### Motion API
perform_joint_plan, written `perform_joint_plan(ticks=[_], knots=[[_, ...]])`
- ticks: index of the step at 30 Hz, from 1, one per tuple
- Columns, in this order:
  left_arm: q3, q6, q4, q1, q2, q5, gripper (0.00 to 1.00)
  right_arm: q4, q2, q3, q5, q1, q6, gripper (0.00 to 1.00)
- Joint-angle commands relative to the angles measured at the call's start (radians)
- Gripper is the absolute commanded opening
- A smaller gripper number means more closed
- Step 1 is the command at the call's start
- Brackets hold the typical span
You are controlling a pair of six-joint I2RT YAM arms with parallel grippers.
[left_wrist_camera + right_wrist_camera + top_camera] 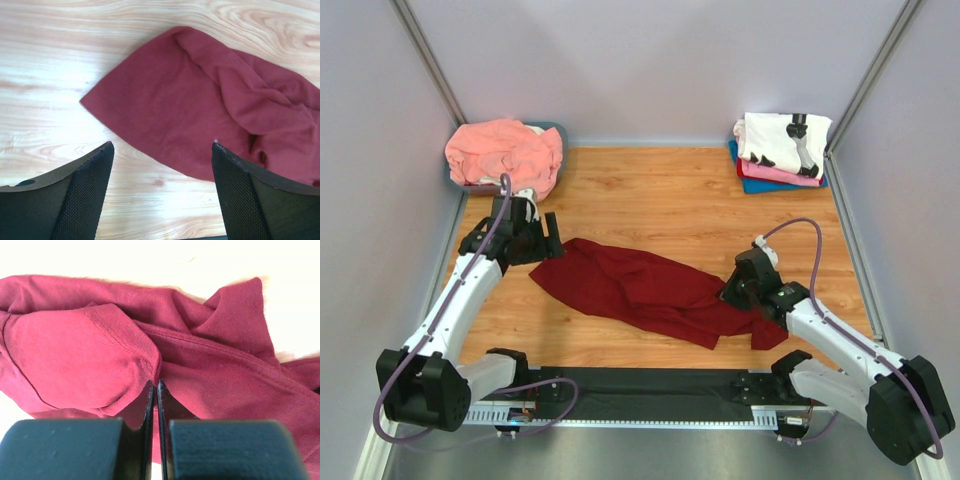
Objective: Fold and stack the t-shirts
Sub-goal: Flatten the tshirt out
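Here six t-shirts can be counted, and two grippers. One red shirt (650, 292) lies crumpled and stretched out on the table (660, 190), spanning the space between the two grippers. The left gripper (554, 238) stands at that shirt's left end with its fingers spread wide and nothing between them. In its wrist view the gripper (161, 146) looks down on the red shirt (200, 110), whose pointed corner reaches out ahead and to the left of the fingers, over bare table (50, 75). The cloth's edge runs across the gap between the two fingertips. Neither fingertip touches the cloth.

The right gripper (729, 293) is down at the shirt's other end. Its wrist view shows the gripper (155, 385) with the fingers pressed together, a fold of the red shirt (75, 350) pinched at their tips. A stitched hem curves just left of them, and more cloth bunches ahead and to the right.

Beyond the left gripper, in the far corner, one salmon shirt (505, 150) is heaped in a blue-grey bin (558, 128). Well beyond the right gripper, in the opposite far corner, is one stack of four. It has a white shirt (782, 140) with black print on top, a pink shirt (775, 173) and a red shirt under it and a blue shirt (760, 185) at the bottom.
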Motion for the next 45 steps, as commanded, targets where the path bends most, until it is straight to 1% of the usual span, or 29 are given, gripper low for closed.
perform_joint_plan(ticks=[1,4,5,6,8,9,11,15,21,22,23,24,28,31,32,36,37,39,40,42,43,45], knots=[[-0.019,-0.079,-0.028,0.036,-0.016,-0.082,0.87,0.019,-0.027,0.05,0.048,-0.008,-0.041,0.0],[-0.084,-0.156,-0.013,0.114,-0.01,-0.046,0.88,0.005,-0.064,0.07,0.099,-0.009,-0.073,0.0],[-0.138,-0.188,0.003,0.14,-0.011,0.009,0.88,0.026,-0.072,0.069,0.104,-0.012,-0.085,0.0],[-0.164,-0.204,0.032,0.189,-0.011,0.028,0.88,0.039,-0.078,0.067,0.107,-0.012,-0.099,0.0],[-0.228,-0.25,0.07,0.223,-0.01,0.027,0.87,0.091,-0.077,0.053,0.09,-0.011,-0.114,0.0],[-0.247,-0.264,0.117,0.234,-0.008,0.014,0.86,0.111,-0.071,0.044,0.063,-0.011,-0.117,0.01],[-0.281,-0.288,0.164,0.232,0.009,-0.007,0.84,0.171,-0.043,0.021,0.035,-0.011,-0.124,0.0],[-0.304,-0.314,0.279,0.232,0.102,-0.029,0.81,0.249,0.006,-0.014,-0.034,-0.011,-0.134,0.0],[-0.301,-0.313,0.359,0.232,0.194,-0.038,0.77,0.303,0.012,-0.037,-0.063,-0.011,-0.16,0.0],[-0.299,-0.31,0.366,0.232,0.202,-0.073,0.77,0.312,0.015,-0.039,-0.063,-0.011,-0.162,0.01],[-0.299,-0.308,0.374,0.232,0.214,-0.081,0.76,0.316,0.018,-0.037,-0.063,-0.011,-0.168,0.0],[-0.299,-0.308,0.386,0.232,0.224,-0.087,0.75,0.318,0.029,-0.036,-0.098,-0.011,-0.168,0.0],[-0.299,-0.314,0.426,0.232,0.27,-0.099,0.71,0.335,0.063,-0.026,-0.117,-0.011,-0.179,0.01],[-0.293,-0.311,0.443,0.232,0.299,-0.076,0.65,0.343,0.074,-0.025,-0.128,-0.012,-0.185,0.0],[-0.293,-0.31,0.451,0.232,0.303,-0.07,0.6,0.344,0.075,-0.023,-0.129,-0.011,-0.187,0.01],[-0.301,-0.296,0.469,0.226,0.29,-0.052,0.49,0.35,0.094,-0.02,-0.137,-0.011,-0.188,0.0],[-0.305,-0.293,0.474,0.226,0.288,-0.047,0.44,0.35,0.103,-0.017,-0.139,-0.011,-0.19,0.0],[-0.309,-0.287,0.489,0.225,0.29,-0.046,0.36,0.35,0.107,-0.016,-0.142,-0.011,-0.193,0.0],[-0.309,-0.284,0.497,0.223,0.293,-0.027,0.28,0.35,0.106,-0.014,-0.142,-0.012,-0.194,0.0],[-0.312,-0.278,0.511,0.223,0.294,-0.006,0.2,0.353,0.107,-0.016,-0.143,-0.011,-0.193,0.0],[-0.313,-0.276,0.526,0.224,0.291,0.0,0.13,0.352,0.107,-0.016,-0.143,-0.011,-0.194,0.0],[-0.318,-0.273,0.534,0.221,0.285,0.008,0.07,0.35,0.107,-0.016,-0.143,-0.012,-0.196,0.0]])
